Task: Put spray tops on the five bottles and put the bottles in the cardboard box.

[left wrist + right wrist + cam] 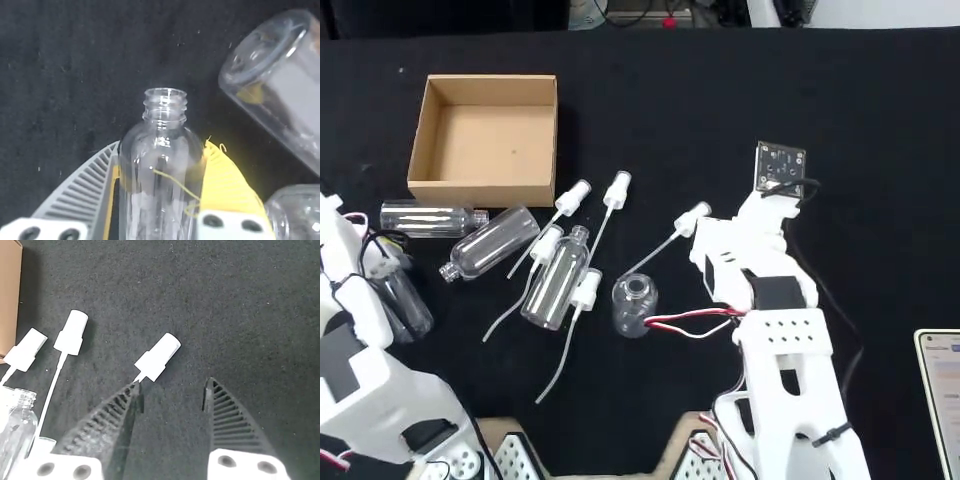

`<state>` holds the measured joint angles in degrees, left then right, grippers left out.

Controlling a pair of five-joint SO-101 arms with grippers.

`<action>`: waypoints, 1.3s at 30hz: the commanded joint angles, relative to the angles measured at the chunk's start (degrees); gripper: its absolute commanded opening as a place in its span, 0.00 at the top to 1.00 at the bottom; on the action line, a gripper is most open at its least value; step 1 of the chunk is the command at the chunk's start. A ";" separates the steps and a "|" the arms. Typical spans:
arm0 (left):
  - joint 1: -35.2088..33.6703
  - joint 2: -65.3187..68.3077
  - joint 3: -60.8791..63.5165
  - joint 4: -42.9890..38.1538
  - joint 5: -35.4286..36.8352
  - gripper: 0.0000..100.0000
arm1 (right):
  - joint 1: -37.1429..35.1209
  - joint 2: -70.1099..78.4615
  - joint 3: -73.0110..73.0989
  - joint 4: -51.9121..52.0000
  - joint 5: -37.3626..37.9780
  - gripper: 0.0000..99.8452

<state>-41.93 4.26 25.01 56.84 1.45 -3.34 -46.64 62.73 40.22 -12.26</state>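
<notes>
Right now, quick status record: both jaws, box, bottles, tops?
left jaws: shut on an uncapped bottle
right jaws: open, beside a loose spray top
cardboard box: no bottles inside
upright bottle: standing, uncapped
lying bottles: three, left of the upright one, among other loose tops

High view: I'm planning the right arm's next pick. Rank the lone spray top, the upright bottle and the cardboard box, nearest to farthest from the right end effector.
1. Lone spray top, just beyond a fingertip of the right end effector.
2. Upright bottle, nearer the arms' bases, leftward.
3. Cardboard box, far corner on the left.
</notes>
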 commanded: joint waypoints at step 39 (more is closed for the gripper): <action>3.56 -34.55 23.69 -11.16 9.05 0.97 | -5.36 49.27 -38.20 7.91 -27.34 0.79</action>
<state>-38.86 -27.56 49.27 46.73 10.42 -9.14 1.01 29.58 46.29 -38.99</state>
